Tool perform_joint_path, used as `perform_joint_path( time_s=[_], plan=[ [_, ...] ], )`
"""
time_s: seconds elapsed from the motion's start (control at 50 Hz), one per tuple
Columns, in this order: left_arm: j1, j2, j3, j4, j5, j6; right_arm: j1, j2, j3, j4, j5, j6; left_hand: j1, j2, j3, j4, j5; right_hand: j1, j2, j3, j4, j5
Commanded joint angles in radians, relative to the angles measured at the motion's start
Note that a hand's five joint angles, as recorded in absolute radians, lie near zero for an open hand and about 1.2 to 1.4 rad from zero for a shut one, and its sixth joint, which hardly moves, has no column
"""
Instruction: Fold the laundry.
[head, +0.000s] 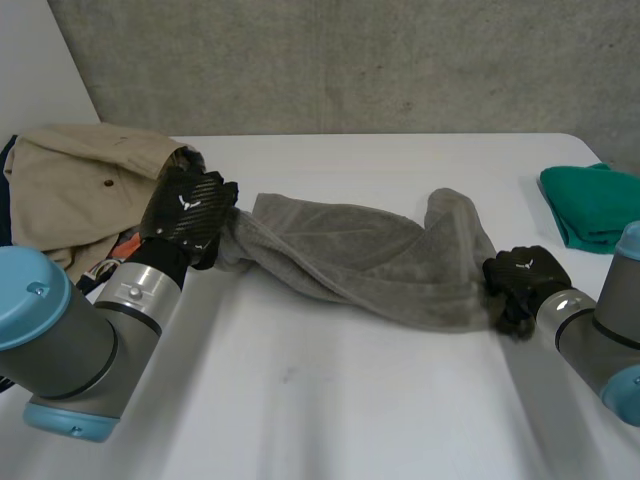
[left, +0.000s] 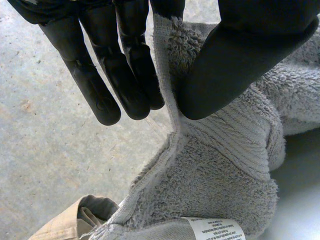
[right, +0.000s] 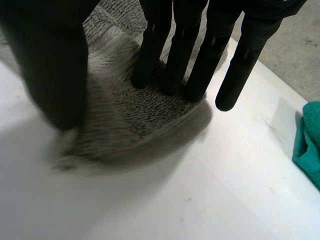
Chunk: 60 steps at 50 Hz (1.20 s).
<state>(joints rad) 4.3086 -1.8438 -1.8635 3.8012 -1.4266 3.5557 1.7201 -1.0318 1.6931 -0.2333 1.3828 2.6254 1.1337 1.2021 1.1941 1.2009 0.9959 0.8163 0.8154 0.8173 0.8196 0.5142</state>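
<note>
A grey towel (head: 370, 255) lies twisted across the middle of the white table (head: 330, 400), stretched between my two hands. My left hand (head: 190, 212) is at its left end. In the left wrist view the fingers (left: 117, 75) and thumb (left: 240, 60) pinch the towel's hem (left: 172, 90), and a white label (left: 215, 229) shows further along the cloth. My right hand (head: 522, 282) sits at the towel's right end. There its straight fingers (right: 172, 55) press their tips into the towel (right: 135, 120), and the thumb (right: 50, 65) stands apart on the other side of a bunched fold.
A beige garment (head: 80, 180) is heaped at the back left, just behind my left hand, and it also lies past the towel's label end (left: 65, 225). A folded teal cloth (head: 595, 205) rests at the table's right edge, beside my right hand (right: 310, 145).
</note>
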Motion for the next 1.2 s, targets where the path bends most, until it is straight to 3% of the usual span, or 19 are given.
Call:
perform_joint_path(
  time_s=[0.02, 0.12, 0.24, 0.28, 0.36, 0.42, 0.52, 0.62, 0.66, 0.72, 0.78, 0.84, 0.94, 1.06, 1.12, 1.14, 1.2],
  plan=[
    [-0.001, 0.0, 0.0, 0.0, 0.0, -0.001, 0.001, 0.032, -0.045, 0.0, 0.002, 0.001, 0.263, 0.194, 0.202, 0.195, 0.226, 0.129, 0.13, 0.128, 0.126, 0.256],
    [0.0, 0.0, 0.0, -0.002, -0.002, 0.0, 0.001, 0.064, -0.085, 0.002, 0.008, -0.001, 0.263, 0.194, 0.202, 0.195, 0.226, 0.193, 0.194, 0.192, 0.19, 0.321],
    [-0.003, 0.0, 0.0, -0.002, -0.002, 0.0, -0.004, 0.05, -0.108, 0.002, 0.012, -0.001, 0.263, 0.194, 0.202, 0.195, 0.226, 0.579, 0.58, 0.578, 0.576, 0.707],
    [-0.003, 0.002, 0.0, -0.003, -0.002, 0.002, -0.005, 0.044, -0.108, 0.005, 0.012, -0.001, 0.263, 0.194, 0.202, 0.195, 0.226, 0.58, 0.581, 0.579, 0.577, 0.708],
    [-0.006, 0.023, 0.0, -0.031, 0.0, 0.006, -0.007, -0.08, -0.089, 0.037, 0.012, -0.008, 0.263, 0.194, 0.202, 0.195, 0.226, 0.58, 0.581, 0.579, 0.577, 0.708],
    [-0.006, 0.084, -0.003, -0.127, 0.0, 0.009, -0.008, -0.18, -0.067, 0.113, 0.01, -0.051, 0.263, 0.194, 0.202, 0.195, 0.226, 0.58, 0.581, 0.579, 0.577, 0.708],
    [-0.006, 0.19, -0.003, -0.343, 0.002, 0.021, -0.008, -0.388, -0.047, 0.476, 0.007, -0.241, 0.263, 0.194, 0.202, 0.195, 0.226, 0.58, 0.581, 0.579, 0.577, 0.708],
    [0.031, 0.31, 0.003, -0.655, 0.006, 0.161, -0.043, -0.494, -0.023, 0.768, 0.013, -0.438, 0.263, 0.194, 0.202, 0.195, 0.226, 0.58, 0.581, 0.579, 0.577, 0.708],
    [0.045, 0.31, 0.0, -0.727, 0.011, 0.228, -0.057, -0.52, -0.01, 0.862, 0.004, -0.504, 0.263, 0.194, 0.202, 0.195, 0.226, 0.58, 0.581, 0.579, 0.577, 0.708],
    [0.051, 0.298, -0.003, -0.759, 0.017, 0.299, -0.057, -0.524, -0.004, 0.873, -0.001, -0.527, 0.263, 0.194, 0.202, 0.195, 0.226, 0.58, 0.581, 0.579, 0.577, 0.708],
    [0.054, 0.207, 0.007, -0.741, 0.021, 0.374, -0.05, -0.499, -0.004, 0.841, -0.001, -0.524, 0.263, 0.194, 0.202, 0.195, 0.226, 0.58, 0.581, 0.579, 0.577, 0.708],
    [0.065, 0.025, 0.104, -0.652, 0.02, 0.44, -0.044, -0.38, -0.047, 0.766, 0.013, -0.499, 0.263, 0.194, 0.202, 0.195, 0.226, 0.58, 0.581, 0.579, 0.577, 0.708],
    [0.06, -0.143, 0.332, -0.557, 0.012, 0.468, 0.015, -0.115, -0.428, 0.692, 0.108, -0.325, 0.263, 0.194, 0.202, 0.195, 0.226, 0.58, 0.581, 0.579, 0.577, 0.708],
    [0.03, -0.255, 0.726, -0.414, 0.012, 0.447, 0.085, -0.021, -0.856, 0.585, 0.171, -0.161, 0.263, 0.194, 0.202, 0.195, 0.226, 0.58, 0.581, 0.579, 0.577, 0.708],
    [0.014, -0.258, 0.817, -0.226, 0.008, 0.413, 0.092, 0.001, -0.999, 0.425, 0.177, -0.07, 0.263, 0.194, 0.202, 0.195, 0.226, 0.58, 0.581, 0.579, 0.577, 0.708],
    [0.016, -0.25, 0.822, -0.107, 0.005, 0.379, 0.088, -0.004, -1.016, 0.326, 0.177, -0.033, 0.263, 0.194, 0.202, 0.195, 0.226, 0.58, 0.581, 0.579, 0.577, 0.708],
    [0.017, -0.244, 0.822, 0.049, -0.008, 0.306, 0.092, -0.013, -0.994, 0.128, 0.18, 0.005, 0.263, 0.194, 0.202, 0.195, 0.226, 0.58, 0.581, 0.579, 0.577, 0.708]
  ],
)
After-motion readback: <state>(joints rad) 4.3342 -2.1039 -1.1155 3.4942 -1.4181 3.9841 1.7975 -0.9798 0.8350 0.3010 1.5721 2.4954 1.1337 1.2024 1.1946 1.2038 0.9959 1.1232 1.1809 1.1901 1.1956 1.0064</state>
